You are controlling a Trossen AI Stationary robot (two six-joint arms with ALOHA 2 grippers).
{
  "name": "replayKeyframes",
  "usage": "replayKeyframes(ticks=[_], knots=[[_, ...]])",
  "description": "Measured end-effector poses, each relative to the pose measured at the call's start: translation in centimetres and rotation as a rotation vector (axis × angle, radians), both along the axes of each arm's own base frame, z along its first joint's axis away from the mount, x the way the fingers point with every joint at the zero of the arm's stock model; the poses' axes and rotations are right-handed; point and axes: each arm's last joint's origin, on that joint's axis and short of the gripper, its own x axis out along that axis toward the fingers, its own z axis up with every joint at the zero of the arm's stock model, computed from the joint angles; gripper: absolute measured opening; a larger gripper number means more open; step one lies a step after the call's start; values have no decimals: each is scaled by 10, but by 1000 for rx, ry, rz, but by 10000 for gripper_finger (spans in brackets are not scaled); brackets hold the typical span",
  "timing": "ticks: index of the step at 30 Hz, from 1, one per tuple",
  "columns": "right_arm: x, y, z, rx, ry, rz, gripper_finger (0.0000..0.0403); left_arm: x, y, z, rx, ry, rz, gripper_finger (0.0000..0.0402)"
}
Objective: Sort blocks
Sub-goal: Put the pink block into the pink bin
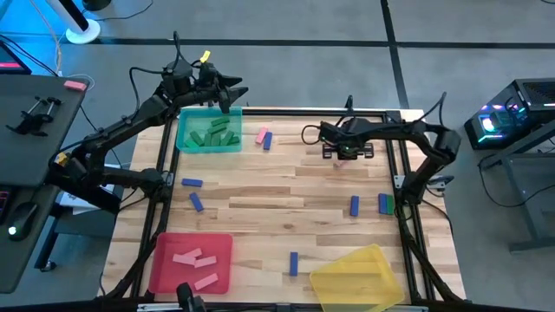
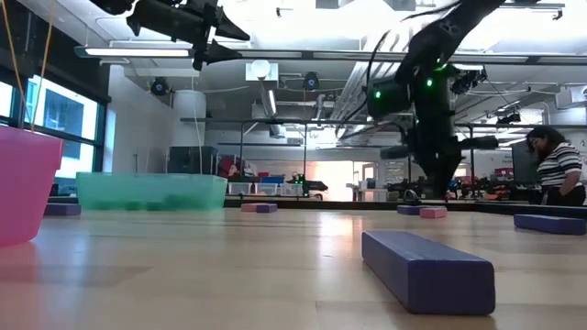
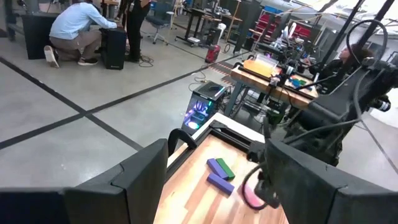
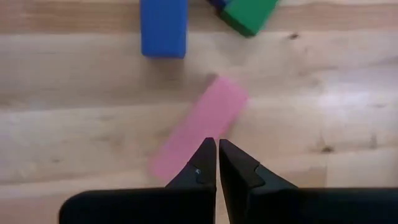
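Left gripper (image 1: 232, 95) hangs part open, empty, above green tray (image 1: 184, 144), likely placed for dropping green blocks (image 1: 213, 135). Right gripper (image 4: 217, 163) fully closed, empty, over pink block (image 4: 200, 126) on table (image 1: 260, 195), not positioned for grasp. Blue blocks (image 1: 192, 183) scattered on wood.

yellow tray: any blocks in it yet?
Empty. High view shows the yellow tray with nothing inside; blue blocks lie on the table.

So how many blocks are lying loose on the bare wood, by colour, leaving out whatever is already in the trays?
Blue blocks: 8
Pink blocks: 2, the second clear only in the right wrist view
Green blocks: 2, each beside a blue one
Total: 12
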Motion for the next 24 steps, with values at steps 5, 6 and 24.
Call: replayKeyframes(ticks=[5,6,24], knots=[[10,-7,-15,-22,-23,-4,0,0,0,0,-1,1,0,257],[12,-7,-17,-19,-21,-1,0,0,0,0,-1,2,0,257],[75,9,-20,-40,-573,-121,0,0,0,0,-2,4,-4,257]])
